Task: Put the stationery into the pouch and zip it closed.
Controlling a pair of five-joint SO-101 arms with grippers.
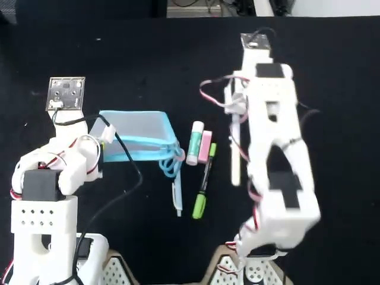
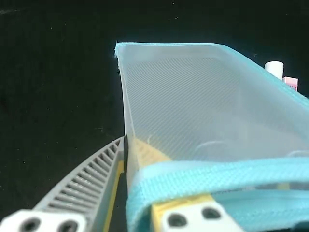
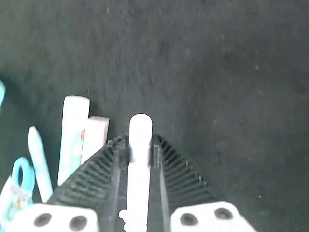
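You're mid-loading: your right hand (image 3: 140, 143) is clamped on a white stick (image 3: 140, 126), your left hand (image 2: 129, 153) pinches the pouch (image 2: 203, 96) edge above the tabletop (image 1: 148, 59); next, carry the stick to the pouch mouth

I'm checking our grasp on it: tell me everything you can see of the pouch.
The pouch is a flat rectangle of pale see-through mesh with turquoise edging and zipper band. It is held above the black table, with the left tool pinching one end; its yellow finger shows through the mesh.
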